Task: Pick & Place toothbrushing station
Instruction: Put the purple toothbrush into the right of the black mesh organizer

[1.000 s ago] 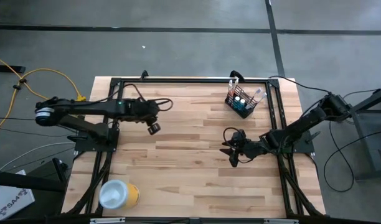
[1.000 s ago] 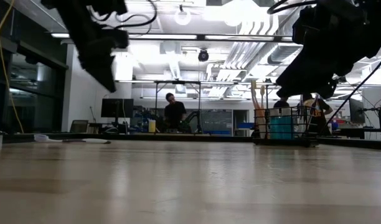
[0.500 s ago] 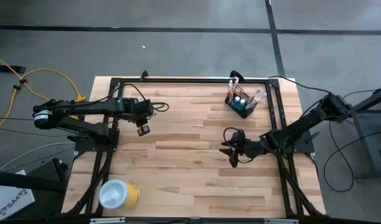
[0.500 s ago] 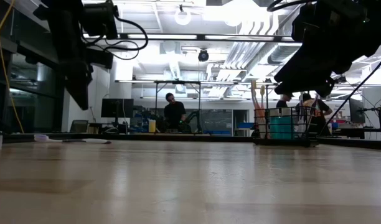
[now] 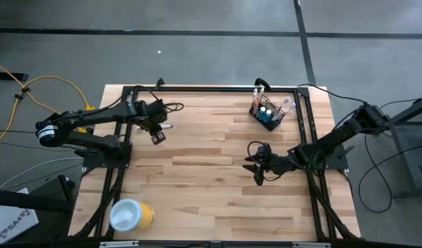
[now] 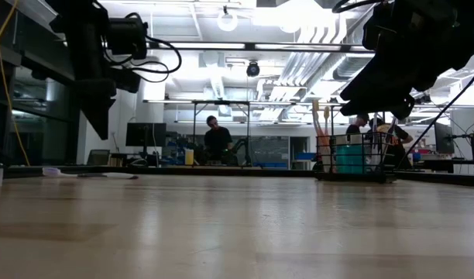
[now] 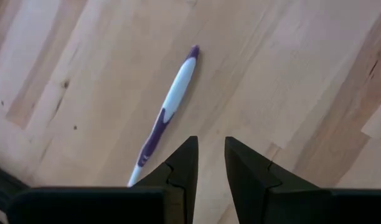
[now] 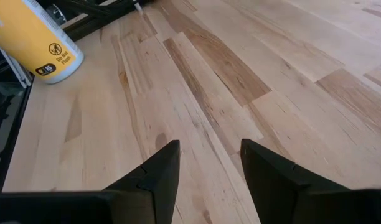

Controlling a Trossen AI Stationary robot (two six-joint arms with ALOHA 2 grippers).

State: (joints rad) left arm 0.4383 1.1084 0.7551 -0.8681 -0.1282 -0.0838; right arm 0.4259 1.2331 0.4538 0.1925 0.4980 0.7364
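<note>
While the right claw (image 5: 256,167) hangs where it was a second ago, low over the right middle of the tabletop (image 5: 211,200) with its fingers well apart and empty, the left claw (image 5: 158,138) has drawn back toward the left rail and a little toward the far edge. It now points down at a loose purple-and-white toothbrush (image 7: 169,112) lying flat on the wood. The claw's two fingers stand only slightly apart with nothing between them, and the brush lies just beside them, not gripped. My reading is that this stray brush is the next thing to pick up, and that the left arm is lining up on it. The grasp itself is not yet made.

Counted from the near edge outward:
- One yellow cylinder (image 5: 132,215) with a white top lies at the near left corner, apart from the work.
- Two claws are in view, both empty.
- One toothbrush lies loose under the left claw.
- One black wire-mesh holder (image 5: 267,114) stands near the far right corner, well apart from both claws.
- Two blue tubes (image 5: 266,110) stand in the holder, along with several pale brushes. I see at least two but cannot count them exactly.
</note>
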